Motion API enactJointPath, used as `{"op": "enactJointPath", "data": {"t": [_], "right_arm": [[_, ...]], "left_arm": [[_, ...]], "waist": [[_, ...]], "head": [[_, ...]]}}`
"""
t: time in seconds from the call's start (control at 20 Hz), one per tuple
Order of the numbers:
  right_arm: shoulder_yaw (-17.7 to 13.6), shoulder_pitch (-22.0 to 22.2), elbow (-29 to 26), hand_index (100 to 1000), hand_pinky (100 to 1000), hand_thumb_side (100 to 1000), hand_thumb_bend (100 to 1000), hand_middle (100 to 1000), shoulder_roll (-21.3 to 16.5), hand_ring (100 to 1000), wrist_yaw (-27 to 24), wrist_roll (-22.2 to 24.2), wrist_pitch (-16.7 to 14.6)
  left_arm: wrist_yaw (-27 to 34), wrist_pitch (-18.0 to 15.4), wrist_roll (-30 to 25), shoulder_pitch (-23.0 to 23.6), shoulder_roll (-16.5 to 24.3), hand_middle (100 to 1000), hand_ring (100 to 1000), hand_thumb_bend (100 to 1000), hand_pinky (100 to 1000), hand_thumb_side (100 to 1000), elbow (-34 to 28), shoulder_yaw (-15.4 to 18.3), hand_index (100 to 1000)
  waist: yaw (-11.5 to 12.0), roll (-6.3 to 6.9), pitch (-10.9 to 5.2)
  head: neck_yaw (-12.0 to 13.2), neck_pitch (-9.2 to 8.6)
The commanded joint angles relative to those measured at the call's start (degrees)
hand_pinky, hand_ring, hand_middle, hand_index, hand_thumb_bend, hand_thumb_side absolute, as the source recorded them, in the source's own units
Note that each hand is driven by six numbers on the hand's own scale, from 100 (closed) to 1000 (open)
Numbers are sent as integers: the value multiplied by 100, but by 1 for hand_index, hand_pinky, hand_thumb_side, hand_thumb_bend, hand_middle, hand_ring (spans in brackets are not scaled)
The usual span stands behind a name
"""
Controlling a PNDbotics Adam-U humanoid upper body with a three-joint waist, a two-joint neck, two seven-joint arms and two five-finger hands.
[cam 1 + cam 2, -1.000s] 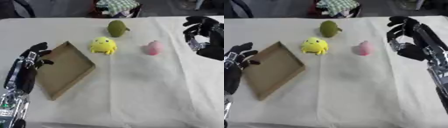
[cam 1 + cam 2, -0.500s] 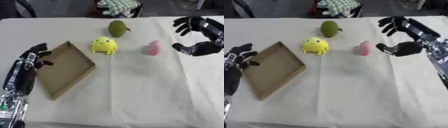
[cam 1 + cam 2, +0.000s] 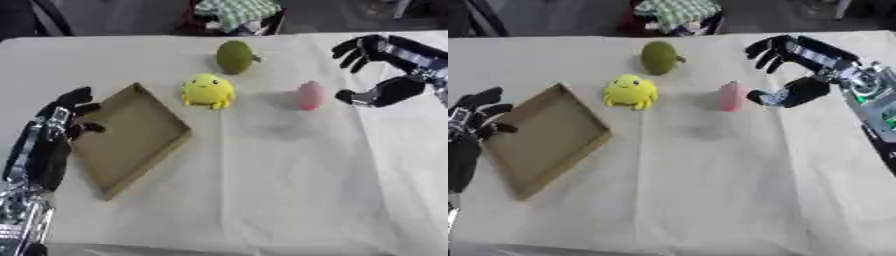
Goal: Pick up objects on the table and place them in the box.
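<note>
A small pink object (image 3: 307, 95) stands on the white table right of centre. My right hand (image 3: 800, 70) hovers open just right of it, fingers spread above and thumb low beside it, not touching. A yellow toy (image 3: 208, 91) sits near the middle, and a green round fruit (image 3: 234, 56) lies behind it. The shallow brown cardboard box (image 3: 131, 137) lies at the left, turned diagonally. My left hand (image 3: 54, 133) rests open along the box's left edge, fingers pointing right.
A checked cloth bundle (image 3: 236, 10) lies beyond the table's far edge. The white tablecloth (image 3: 289, 185) runs bare across the front and right.
My right hand has moved left and opened wide, coming from the table's right edge to just beside the pink object. The left hand and the objects have stayed put.
</note>
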Motion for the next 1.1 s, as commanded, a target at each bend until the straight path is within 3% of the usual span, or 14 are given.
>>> {"op": "enactJointPath", "data": {"t": [0.05,0.5,1.05,1.1], "right_arm": [[-23,-288,297,883,672,257,400,777,31,743,179,10,-45],[-3,-732,1189,857,665,267,384,740,445,735,577,-78,-147],[123,-684,1352,848,670,270,375,724,600,737,939,-82,-358],[137,-675,1359,847,671,246,405,721,614,737,986,-78,-382]], "left_arm": [[25,-10,-30,-75,36,839,788,100,590,715,-95,-8,722],[36,-7,-47,-71,14,840,790,100,590,714,-91,-22,722],[37,-5,-54,-66,10,840,792,100,590,714,-86,-24,722],[37,-5,-55,-65,10,840,792,100,590,714,-85,-25,722]], "waist": [[10,1,-99],[53,30,-100],[44,34,-106],[41,36,-107]], "head": [[-34,29],[-90,29],[-106,29],[-107,29]]}}
